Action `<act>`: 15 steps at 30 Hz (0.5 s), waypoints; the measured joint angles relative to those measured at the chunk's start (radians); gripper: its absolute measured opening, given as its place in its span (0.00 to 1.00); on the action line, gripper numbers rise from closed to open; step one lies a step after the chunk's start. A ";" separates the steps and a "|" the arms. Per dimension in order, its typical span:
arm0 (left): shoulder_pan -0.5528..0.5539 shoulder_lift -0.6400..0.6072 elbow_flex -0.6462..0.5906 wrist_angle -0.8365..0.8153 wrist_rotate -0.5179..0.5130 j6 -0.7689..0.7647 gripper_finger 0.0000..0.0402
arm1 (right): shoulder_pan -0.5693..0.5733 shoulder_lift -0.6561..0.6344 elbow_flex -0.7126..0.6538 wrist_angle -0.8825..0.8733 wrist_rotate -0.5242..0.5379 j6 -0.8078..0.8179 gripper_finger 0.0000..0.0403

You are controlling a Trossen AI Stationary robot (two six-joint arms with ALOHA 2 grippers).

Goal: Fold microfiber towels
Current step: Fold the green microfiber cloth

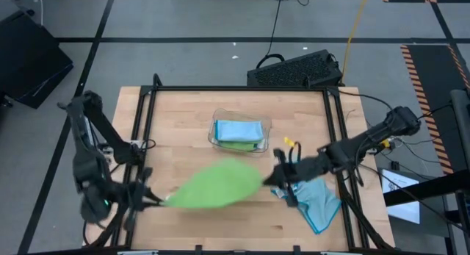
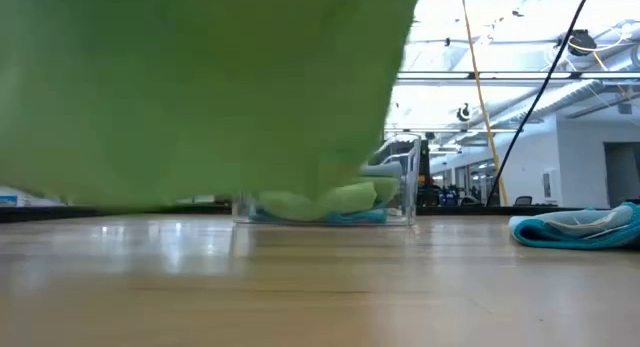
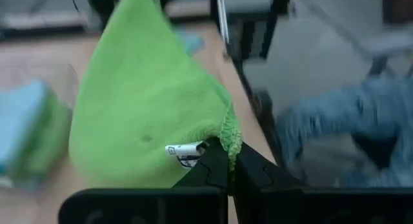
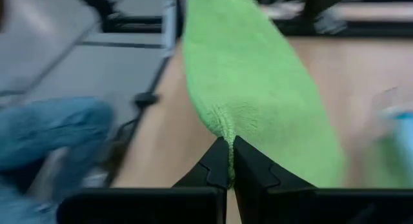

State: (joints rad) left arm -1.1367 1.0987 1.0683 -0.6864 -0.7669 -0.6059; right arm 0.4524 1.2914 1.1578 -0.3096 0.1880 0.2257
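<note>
Hanging taut between both grippers: green towel (image 1: 217, 186).

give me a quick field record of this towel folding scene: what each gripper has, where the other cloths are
left gripper: shut on one corner of the green towel, by its white tag
right gripper: shut on a neighbouring corner of the same towel
green towel: stretched between both grippers, lifted off the table
clear tray: at table centre, holds folded blue and green cloths
blue towel: crumpled on the table near the right arm, untouched
</note>
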 joint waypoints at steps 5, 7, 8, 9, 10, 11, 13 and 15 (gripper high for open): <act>-0.051 0.167 -0.001 0.022 0.120 -0.148 0.02 | 0.095 0.001 -0.173 0.238 -0.085 0.146 0.02; -0.071 0.237 -0.002 0.114 0.157 -0.155 0.02 | 0.124 0.001 -0.258 0.366 -0.115 0.193 0.02; -0.078 0.270 -0.002 0.168 0.166 -0.153 0.02 | 0.138 0.001 -0.298 0.428 -0.115 0.214 0.02; -0.081 0.301 -0.002 0.222 0.172 -0.149 0.01 | 0.150 0.001 -0.339 0.494 -0.115 0.236 0.02; -0.082 0.331 -0.002 0.274 0.174 -0.148 0.01 | 0.159 0.001 -0.375 0.561 -0.114 0.255 0.02; -0.083 0.355 -0.002 0.312 0.176 -0.149 0.01 | 0.168 0.001 -0.410 0.620 -0.114 0.269 0.02; -0.082 0.402 -0.002 0.370 0.176 -0.168 0.02 | 0.181 0.001 -0.474 0.724 -0.112 0.296 0.02; -0.082 0.439 -0.002 0.398 0.173 -0.190 0.02 | 0.187 0.001 -0.529 0.802 -0.102 0.313 0.02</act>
State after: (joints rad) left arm -1.2190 1.5377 1.0668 -0.2884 -0.5936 -0.7963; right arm 0.6394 1.2926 0.6285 0.4920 0.0865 0.5391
